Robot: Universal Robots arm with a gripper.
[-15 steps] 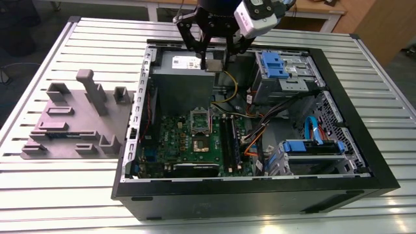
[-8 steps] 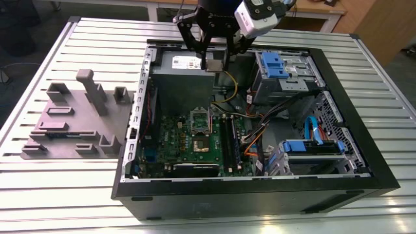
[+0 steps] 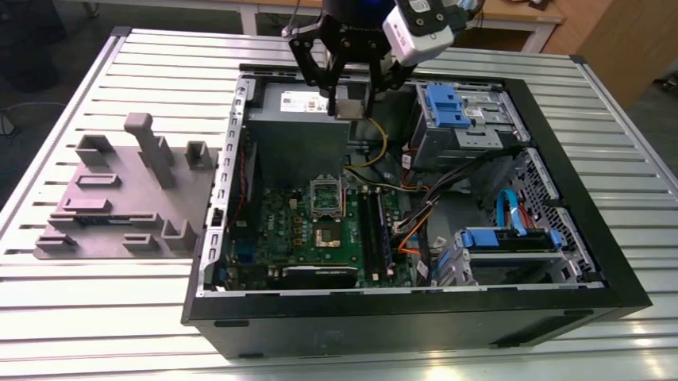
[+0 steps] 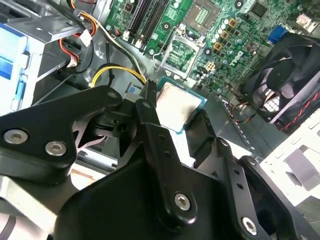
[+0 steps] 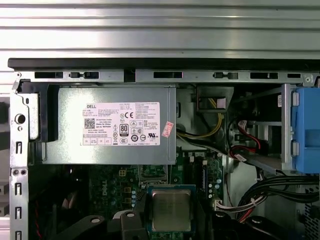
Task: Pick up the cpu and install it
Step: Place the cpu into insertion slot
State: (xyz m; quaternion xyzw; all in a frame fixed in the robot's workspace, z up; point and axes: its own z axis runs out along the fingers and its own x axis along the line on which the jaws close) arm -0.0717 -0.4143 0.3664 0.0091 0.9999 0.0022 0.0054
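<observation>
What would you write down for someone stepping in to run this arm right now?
Gripper: shut on the cpu, held flat between its fingers.
Position: raised above the open computer case, near the grey power supply, clear of the board.
Done: cpu picked up.
Left: the socket on the green motherboard is bare, with its metal frame swung open. The cpu is not yet seated in it.

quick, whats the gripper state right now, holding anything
gripper: closed, holding the cpu between its fingers.
</observation>
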